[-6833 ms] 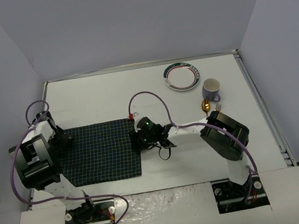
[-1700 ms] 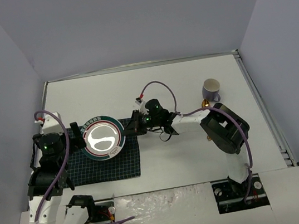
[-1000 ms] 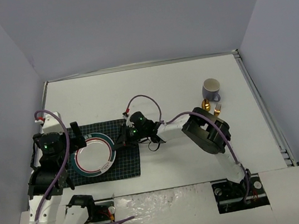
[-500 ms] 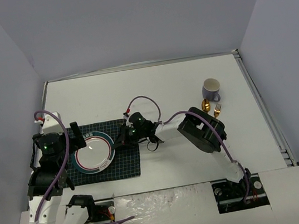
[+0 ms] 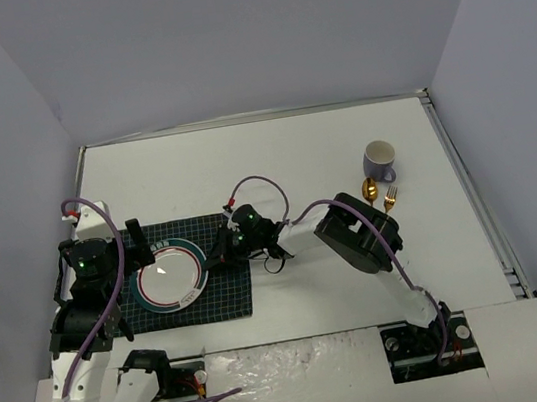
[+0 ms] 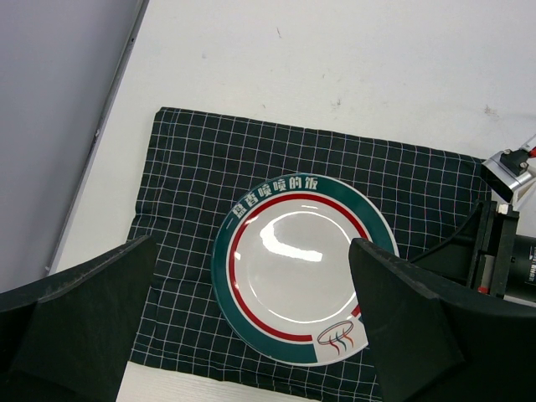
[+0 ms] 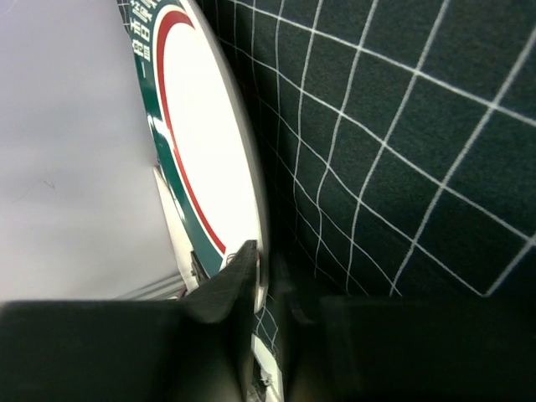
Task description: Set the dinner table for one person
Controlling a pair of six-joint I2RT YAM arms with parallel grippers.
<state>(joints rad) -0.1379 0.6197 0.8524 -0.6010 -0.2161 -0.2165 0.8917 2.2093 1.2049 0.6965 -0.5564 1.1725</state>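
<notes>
Filling the overhead view from the arm bases up to the grey back wall: white tabletop, beneath and all round both pincers, carrying a dark green checked cloth at lower left and a cup, gold spoon and gold fork at upper right. Clamped on the right rim of the plate on that cloth: right pincer, one finger each side of the rim. Held above the same plate, fingers wide apart and touching nothing: left pincer.
</notes>
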